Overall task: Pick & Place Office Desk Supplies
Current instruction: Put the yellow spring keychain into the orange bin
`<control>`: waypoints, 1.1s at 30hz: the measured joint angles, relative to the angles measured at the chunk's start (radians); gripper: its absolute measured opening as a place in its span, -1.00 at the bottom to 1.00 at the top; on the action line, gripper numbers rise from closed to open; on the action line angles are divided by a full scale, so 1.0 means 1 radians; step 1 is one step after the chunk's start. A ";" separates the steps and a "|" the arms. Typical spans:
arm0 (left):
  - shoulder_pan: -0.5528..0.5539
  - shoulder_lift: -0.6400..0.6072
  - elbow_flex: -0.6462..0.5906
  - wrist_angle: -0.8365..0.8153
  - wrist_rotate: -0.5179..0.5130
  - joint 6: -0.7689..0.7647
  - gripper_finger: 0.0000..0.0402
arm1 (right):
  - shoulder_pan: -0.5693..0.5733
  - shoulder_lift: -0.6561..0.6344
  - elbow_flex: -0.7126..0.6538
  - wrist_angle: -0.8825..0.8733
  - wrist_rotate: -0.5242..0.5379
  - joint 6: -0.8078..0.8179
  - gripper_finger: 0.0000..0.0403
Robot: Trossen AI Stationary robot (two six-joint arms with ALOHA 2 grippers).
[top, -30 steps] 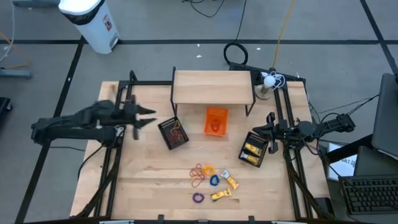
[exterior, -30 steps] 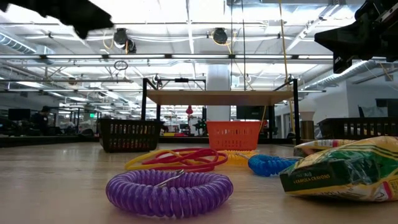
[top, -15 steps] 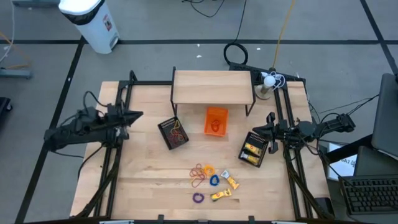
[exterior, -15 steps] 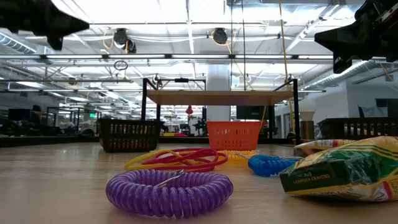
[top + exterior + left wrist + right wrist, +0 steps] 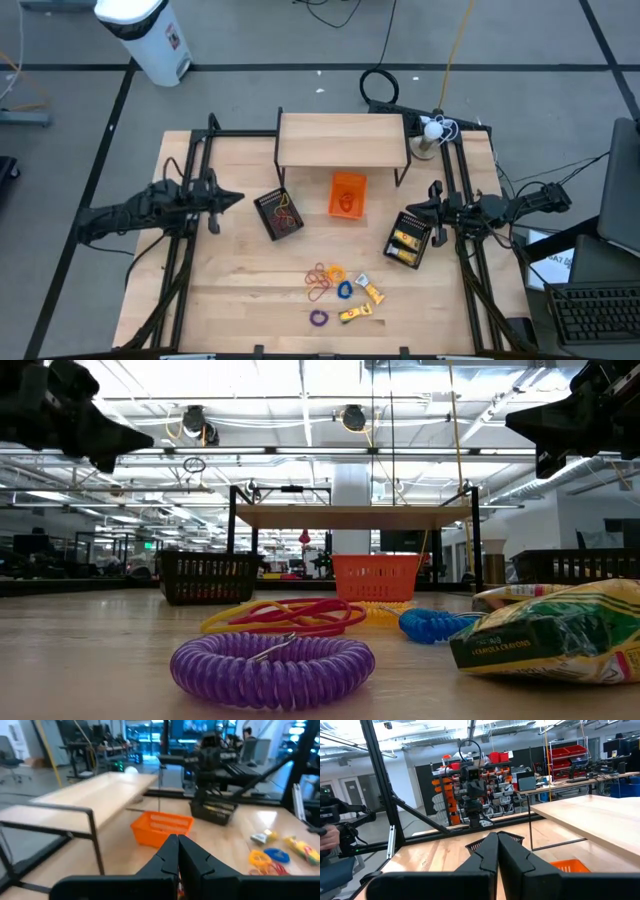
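- The left gripper (image 5: pixel 236 197) hangs above the table's left side, fingers pressed together and holding nothing, just short of the black mesh basket (image 5: pixel 279 214); bare wood lies beneath and in front of it.
- The right gripper (image 5: pixel 432 207) sits at the table's right edge, its fingers likewise closed and empty, beside a second black basket (image 5: pixel 407 240) holding yellow packets.
- An orange basket (image 5: pixel 347 194) stands between the two black ones, in front of the raised wooden shelf (image 5: pixel 343 139).
- The loose supplies cluster near the front edge: orange-red rubber bands (image 5: pixel 319 281), a blue ring (image 5: pixel 345 290), a purple ring (image 5: pixel 318 318) and yellow-and-white pieces (image 5: pixel 360 312).
- The wooden table (image 5: pixel 230 290) is open on its front left; grey floor surrounds it.
- The low view alone shows the purple ring (image 5: pixel 271 666) as a coil, and a crayon pack (image 5: pixel 556 632).
- The right wrist view shows a person's hand (image 5: pixel 327 836) beyond the table.
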 joint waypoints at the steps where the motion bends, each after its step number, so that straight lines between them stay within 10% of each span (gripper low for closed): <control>1: -0.001 0.000 -0.010 0.010 0.013 0.001 -0.99 | 0.000 0.000 0.000 0.000 0.000 0.000 -1.00; 33: 0.000 0.000 -0.096 0.093 0.030 -0.075 -0.99 | 0.000 0.109 0.052 0.017 0.004 0.019 -1.00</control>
